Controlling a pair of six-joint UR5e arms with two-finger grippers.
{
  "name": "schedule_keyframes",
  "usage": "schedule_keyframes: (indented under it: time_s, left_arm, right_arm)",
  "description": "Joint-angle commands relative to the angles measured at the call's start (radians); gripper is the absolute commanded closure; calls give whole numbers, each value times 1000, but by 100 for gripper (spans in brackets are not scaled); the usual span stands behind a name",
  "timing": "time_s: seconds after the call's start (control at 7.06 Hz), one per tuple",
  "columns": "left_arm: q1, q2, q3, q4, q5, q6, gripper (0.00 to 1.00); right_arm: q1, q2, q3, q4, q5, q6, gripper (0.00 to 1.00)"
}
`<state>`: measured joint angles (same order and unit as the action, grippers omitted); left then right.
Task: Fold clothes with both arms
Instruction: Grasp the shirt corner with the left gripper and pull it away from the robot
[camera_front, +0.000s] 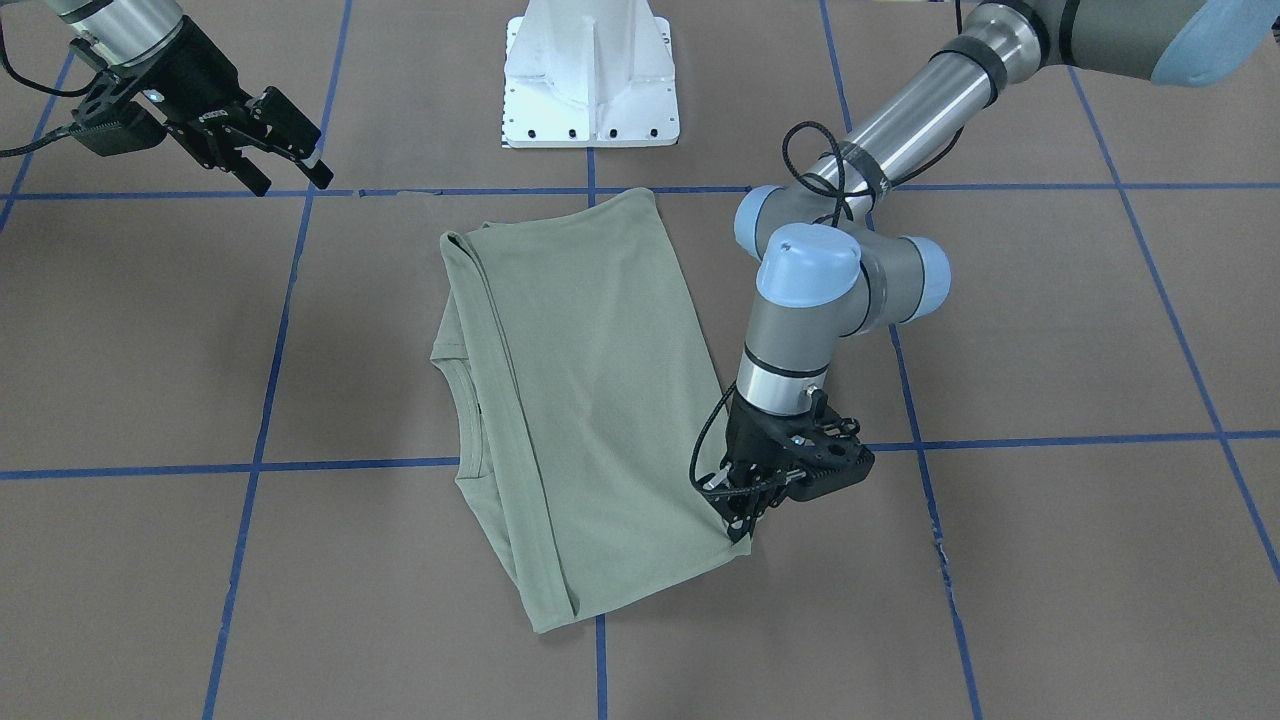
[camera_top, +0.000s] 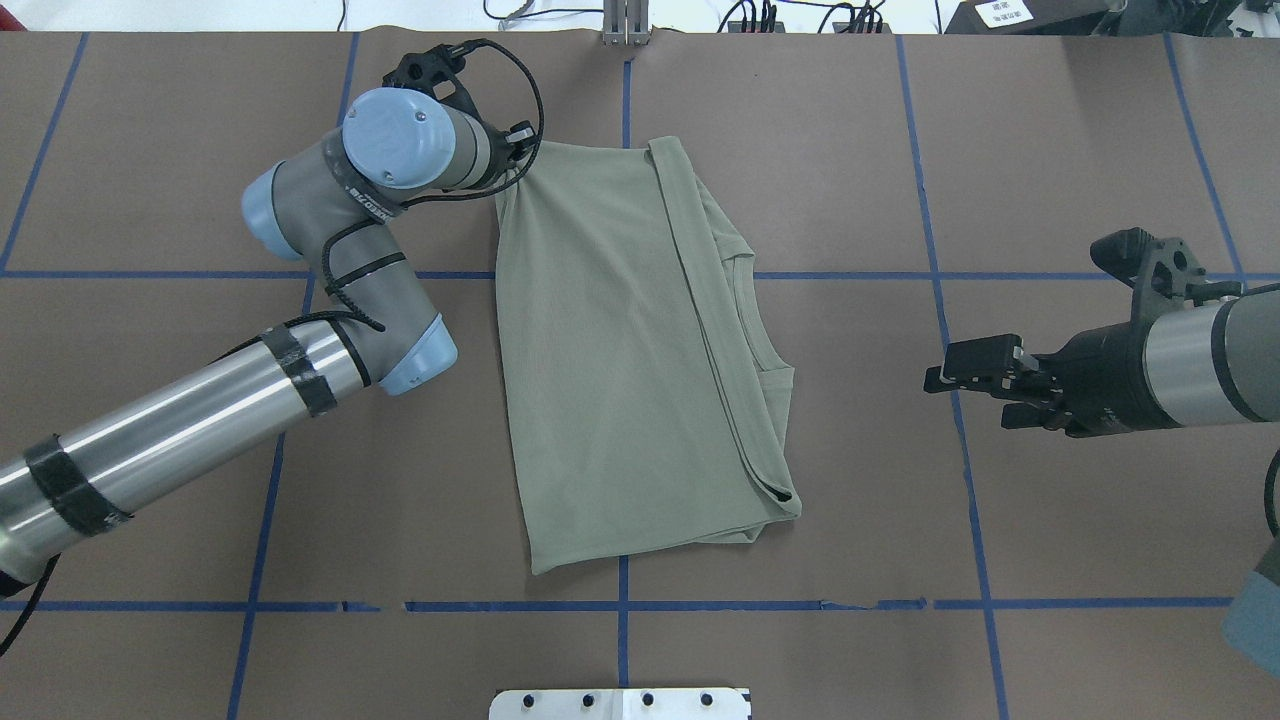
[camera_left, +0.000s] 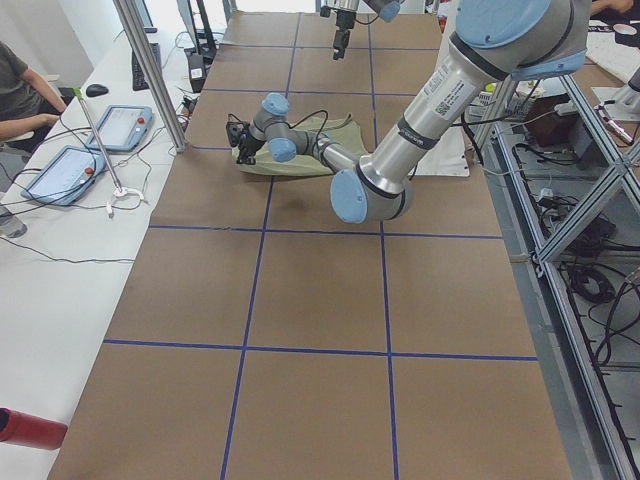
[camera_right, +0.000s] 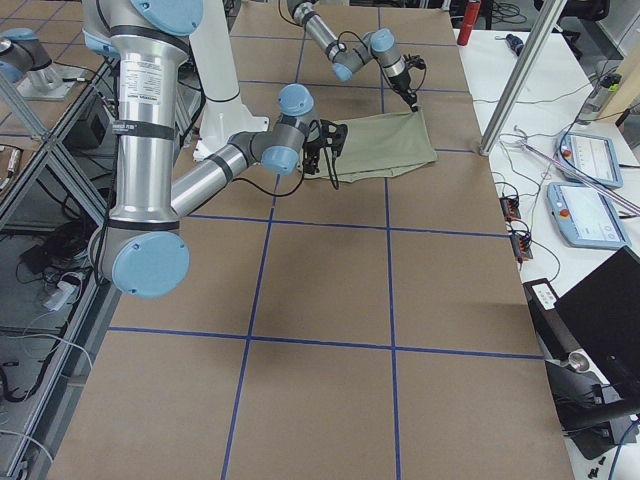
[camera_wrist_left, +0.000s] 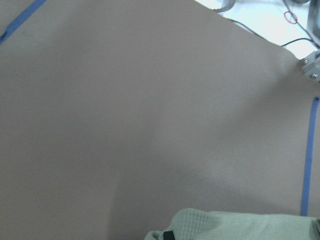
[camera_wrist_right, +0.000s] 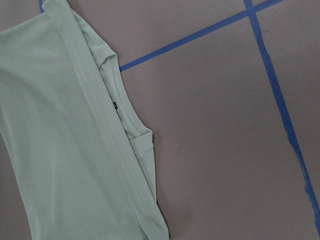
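Step in hand, as I judge it: turning the folded shirt straight, led by the left arm.

- Left end effector (camera_front: 742, 520): pressed together on the shirt's (camera_top: 620, 360) far left corner (camera_top: 524, 172), which peaks up toward it.
- Right end effector (camera_front: 293, 178): spread, holding nothing, well apart from the cloth on the neckline side.
- Before the next fold, bring the right one to a matching corner so both ends rise level. One pinch alone would likely drag the cloth straight.
- Keep the lift low and lay the long fold straight.

Shirt: pale sage-green knit, lying flat mid-counter (camera_top: 1050, 150), already folded into a tall panel. A doubled band runs its length. The neckline (camera_wrist_right: 131, 131) and dark label (camera_wrist_right: 115, 105) peek out at the robot's right edge. Few wrinkles.
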<state>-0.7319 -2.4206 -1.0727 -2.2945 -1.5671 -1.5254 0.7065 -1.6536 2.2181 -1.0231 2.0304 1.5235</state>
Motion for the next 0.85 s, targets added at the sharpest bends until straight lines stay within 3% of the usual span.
schedule_keyframes:
  time_s: [0.0, 0.14, 0.28, 0.42, 0.71]
  left_arm:
    - [-10, -93, 169, -152, 73, 27, 100]
    - [-9, -157, 254, -198, 94, 33, 100]
    - [-9, -181, 276, -230, 116, 50, 74]
    - [-9, -180, 278, -230, 137, 159, 1]
    - [-42, -178, 277, -230, 156, 171, 0]
  right_arm:
    - [1, 2, 2, 0, 1, 0, 0]
    - [1, 2, 3, 0, 1, 0, 0]
    - [4, 2, 6, 0, 4, 0, 0]
    - [4, 0, 9, 0, 4, 0, 0]
    - [4, 0, 8, 0, 4, 0, 0]
